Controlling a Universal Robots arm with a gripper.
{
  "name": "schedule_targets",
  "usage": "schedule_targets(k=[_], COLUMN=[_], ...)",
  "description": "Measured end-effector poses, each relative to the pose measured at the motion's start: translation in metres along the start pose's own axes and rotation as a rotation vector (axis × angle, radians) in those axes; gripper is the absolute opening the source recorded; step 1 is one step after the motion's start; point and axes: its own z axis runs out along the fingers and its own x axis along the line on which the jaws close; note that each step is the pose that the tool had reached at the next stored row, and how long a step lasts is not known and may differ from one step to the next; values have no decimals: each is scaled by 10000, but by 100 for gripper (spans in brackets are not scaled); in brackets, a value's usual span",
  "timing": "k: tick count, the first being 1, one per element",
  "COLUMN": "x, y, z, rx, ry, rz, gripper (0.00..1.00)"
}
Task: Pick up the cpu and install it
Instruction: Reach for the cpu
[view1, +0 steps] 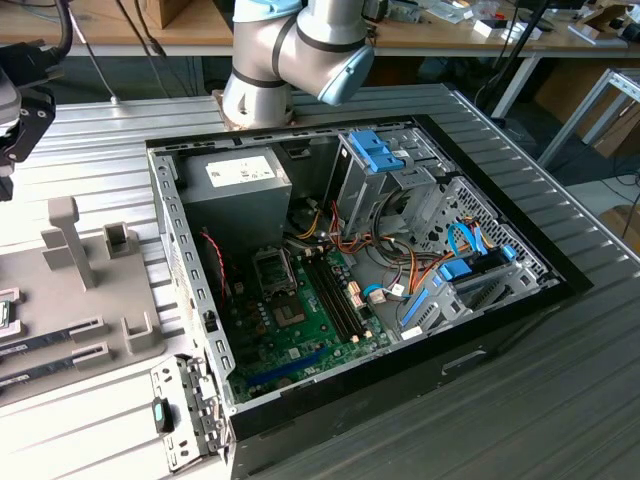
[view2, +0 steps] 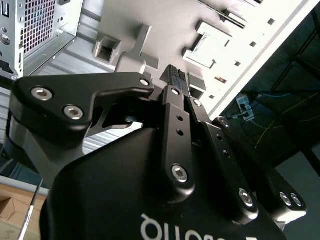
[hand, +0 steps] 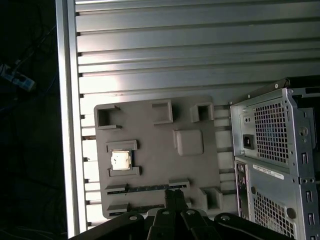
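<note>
CPU (hand: 120, 161) sits in a recess of the grey tray (hand: 150, 145) beside the case (hand: 272, 130), silver top up. Jaws closed on nothing, the gripper (hand: 173, 195) hangs over the tray, apart from the CPU.

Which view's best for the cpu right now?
First wrist view: the cpu sits face-on, unobstructed, in its grey tray pocket. Second wrist view catches it slanted, beyond the gripper. Exterior view: tray cut by its left edge.
</note>
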Motion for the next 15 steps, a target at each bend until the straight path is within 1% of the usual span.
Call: schedule_targets(k=[15], x=[37], y=[-3], z=[2], rx=[0], ry=[-1], rz=[0], gripper=[11])
